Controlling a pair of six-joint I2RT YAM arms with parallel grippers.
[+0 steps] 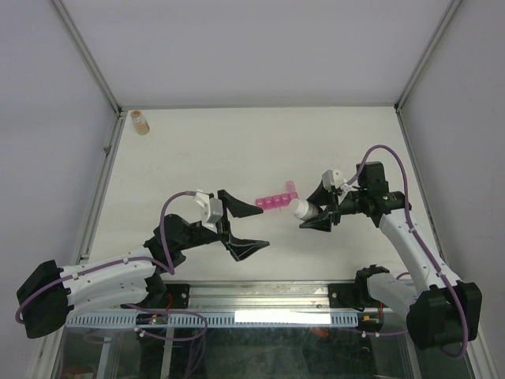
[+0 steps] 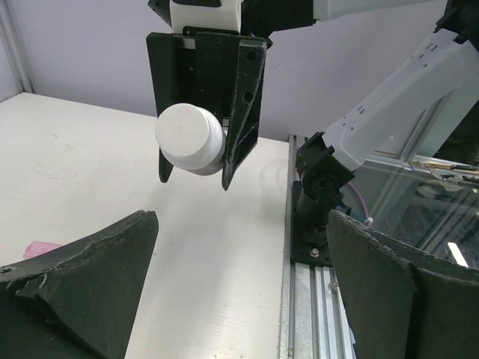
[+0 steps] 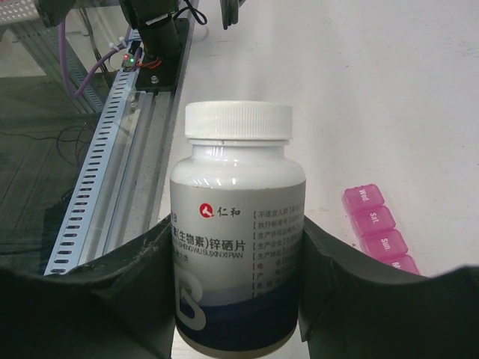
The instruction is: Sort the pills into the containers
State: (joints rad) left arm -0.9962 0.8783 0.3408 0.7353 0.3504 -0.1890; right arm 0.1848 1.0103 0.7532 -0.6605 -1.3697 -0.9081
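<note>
From above: the left gripper (image 1: 260,227) has its fingers spread wide. The pink containers (image 1: 276,200) lie just beyond its upper tip, long axis running towards the right gripper (image 1: 314,212), which is clamped on a white-capped bottle (image 1: 300,209). Left wrist: the table edge (image 2: 286,224) lies just inside the right finger. Right wrist: the containers sit right of the fingers, running lengthwise away.

White table (image 1: 237,142): pink organiser (image 1: 276,200), amber bottle (image 1: 140,121)

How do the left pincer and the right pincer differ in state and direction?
The left pincer stands wide open and empty; the right pincer is closed on a white-capped bottle. The left pincer points right, the right pincer points left. Both are black and flank the pink organiser.
</note>
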